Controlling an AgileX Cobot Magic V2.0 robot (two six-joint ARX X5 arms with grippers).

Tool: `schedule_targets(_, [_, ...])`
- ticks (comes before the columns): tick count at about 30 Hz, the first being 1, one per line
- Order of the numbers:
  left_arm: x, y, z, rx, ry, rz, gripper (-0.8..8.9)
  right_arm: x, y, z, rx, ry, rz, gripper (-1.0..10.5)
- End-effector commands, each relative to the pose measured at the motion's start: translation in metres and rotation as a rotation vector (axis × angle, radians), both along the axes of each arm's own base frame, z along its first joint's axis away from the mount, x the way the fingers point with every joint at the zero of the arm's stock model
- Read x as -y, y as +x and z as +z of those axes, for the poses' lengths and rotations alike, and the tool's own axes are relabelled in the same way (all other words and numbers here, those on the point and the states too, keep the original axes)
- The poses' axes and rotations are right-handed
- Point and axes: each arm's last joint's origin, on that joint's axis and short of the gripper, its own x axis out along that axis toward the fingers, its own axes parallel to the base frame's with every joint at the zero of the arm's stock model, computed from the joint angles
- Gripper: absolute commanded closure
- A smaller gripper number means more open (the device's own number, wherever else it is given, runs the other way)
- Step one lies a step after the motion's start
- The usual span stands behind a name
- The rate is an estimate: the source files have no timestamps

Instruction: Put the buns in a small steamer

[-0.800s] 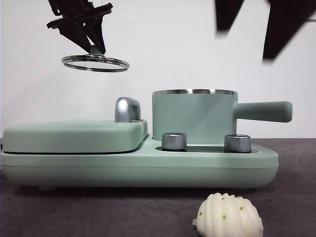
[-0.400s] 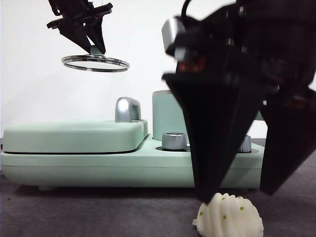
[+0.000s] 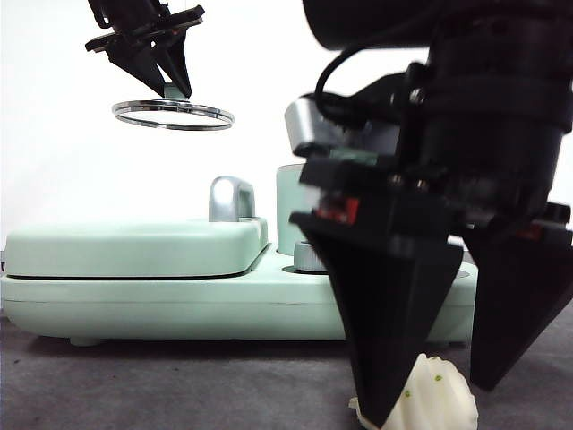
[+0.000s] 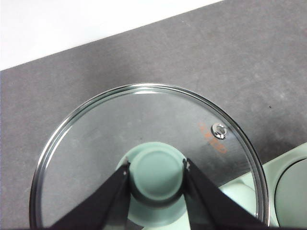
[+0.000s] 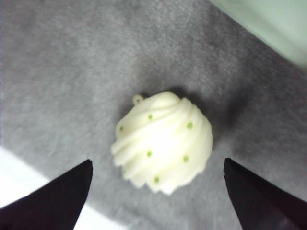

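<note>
The ridged, green-specked bun [image 3: 439, 399] lies on the grey cloth in front of the appliance; it also shows in the right wrist view [image 5: 163, 141]. My right gripper [image 3: 434, 403] [image 5: 157, 162] is open and low, one jaw on each side of this bun. It hides most of the mint-green steamer pot [image 3: 288, 210]. My left gripper [image 3: 175, 88] [image 4: 157, 166] is shut on the green knob of the glass lid [image 3: 173, 115] [image 4: 144, 115] and holds it high at the left. The smooth bun is out of view.
The flat mint-green griddle [image 3: 134, 246] with its chrome handle [image 3: 230, 199] sits on the left of the appliance base [image 3: 179, 309]. A steel dial [image 3: 309, 257] shows beside the right gripper. A white wall stands behind.
My right gripper has come down from the top right and now straddles the ridged bun with its jaws open. The left gripper and the lid have not moved.
</note>
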Motion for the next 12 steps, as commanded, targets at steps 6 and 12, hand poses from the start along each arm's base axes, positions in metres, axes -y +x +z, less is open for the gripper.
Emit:
schedule_targets(6, [0.0021,0.0023,0.0103,0.052,-0.021,-0.001,7.66,-0.0097,0.0034,-0.0118,0.01,-0.008,0.026,7.3])
schedule_targets(12, [0.0021,0.0023,0.0103,0.052,-0.021,-0.001,7.66,-0.0102,0.0036,-0.0116,0.012,-0.003,0.022,8.1])
